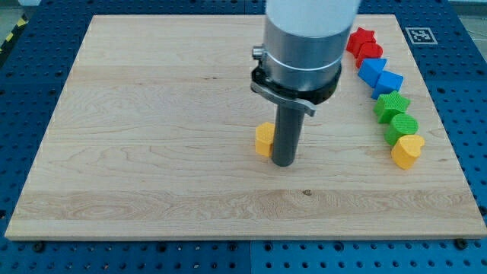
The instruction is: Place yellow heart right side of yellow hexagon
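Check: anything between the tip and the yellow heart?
Nothing. In the camera view, bare board separates my tip, beside the yellow hexagon, from the yellow heart.

Yellow heart [406, 150], yellow hexagon [264, 139], pale wood board [152, 114].

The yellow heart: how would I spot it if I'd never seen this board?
Find the column of coloured blocks along the wooden board's right edge. The yellow heart is lowest, just below a green block. It is the column's only yellow piece.

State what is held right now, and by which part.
Nothing is held. My tip only stands on the board, close against the right side of the yellow hexagon.
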Controlling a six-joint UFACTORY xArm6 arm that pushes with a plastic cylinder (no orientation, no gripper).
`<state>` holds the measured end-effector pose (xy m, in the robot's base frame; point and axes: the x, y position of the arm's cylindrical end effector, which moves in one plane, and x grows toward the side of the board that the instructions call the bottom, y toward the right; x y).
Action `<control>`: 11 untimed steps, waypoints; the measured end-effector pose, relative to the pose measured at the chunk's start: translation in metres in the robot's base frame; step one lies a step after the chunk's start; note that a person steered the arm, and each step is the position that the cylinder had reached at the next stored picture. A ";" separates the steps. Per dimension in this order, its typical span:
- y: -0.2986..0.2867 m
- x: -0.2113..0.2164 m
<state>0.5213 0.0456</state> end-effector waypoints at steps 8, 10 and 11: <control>0.265 0.065; 0.263 -0.012; 0.222 -0.015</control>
<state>0.5059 0.2675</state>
